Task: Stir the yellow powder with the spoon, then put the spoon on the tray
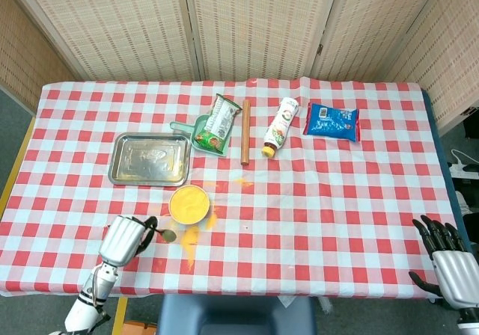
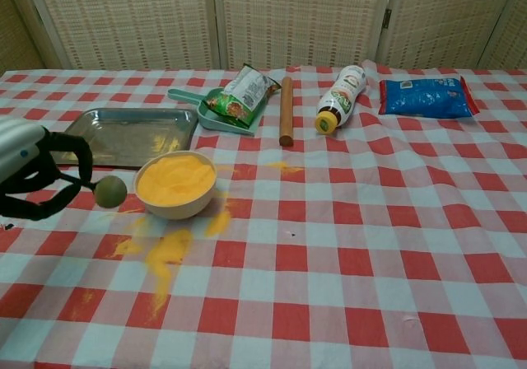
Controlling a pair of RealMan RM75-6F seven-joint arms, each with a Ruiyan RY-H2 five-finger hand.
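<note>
A white bowl (image 1: 188, 203) (image 2: 175, 185) full of yellow powder stands in front of the steel tray (image 1: 149, 159) (image 2: 123, 135). My left hand (image 1: 123, 238) (image 2: 29, 169) hovers to the left of the bowl and grips a small spoon (image 1: 167, 235) (image 2: 108, 191), whose round head points toward the bowl's left side. My right hand (image 1: 449, 257) rests open at the table's front right corner, seen only in the head view.
Yellow powder is spilled on the cloth (image 2: 165, 249) in front of the bowl, with another patch (image 2: 284, 168) further back. Behind lie a green scoop with a snack bag (image 2: 235, 99), a wooden rolling pin (image 2: 286, 109), a sauce bottle (image 2: 341, 97) and a blue packet (image 2: 426, 96).
</note>
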